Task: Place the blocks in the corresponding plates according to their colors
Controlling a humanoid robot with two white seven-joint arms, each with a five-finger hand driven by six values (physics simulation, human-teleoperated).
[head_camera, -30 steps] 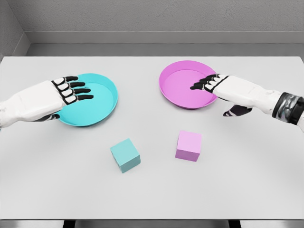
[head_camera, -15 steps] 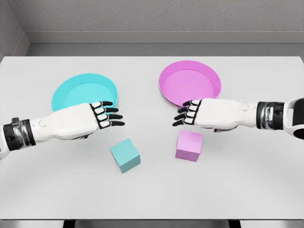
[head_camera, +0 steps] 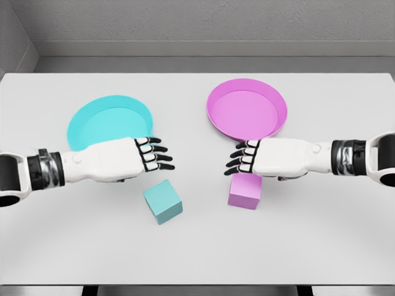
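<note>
Approach step: left hand (head_camera: 133,159) and right hand (head_camera: 265,158), fingers spread and empty, hovered over teal block (head_camera: 163,201) and pink block (head_camera: 245,190); descent and grasp seemed next.

Two plates sat on the counter (head_camera: 55,246): one plate (head_camera: 92,117) at centre-left, the other plate (head_camera: 247,108) upper centre-right. Below each lay a block, left block (head_camera: 163,201) and right block (head_camera: 244,191), both outside the plates.
</note>
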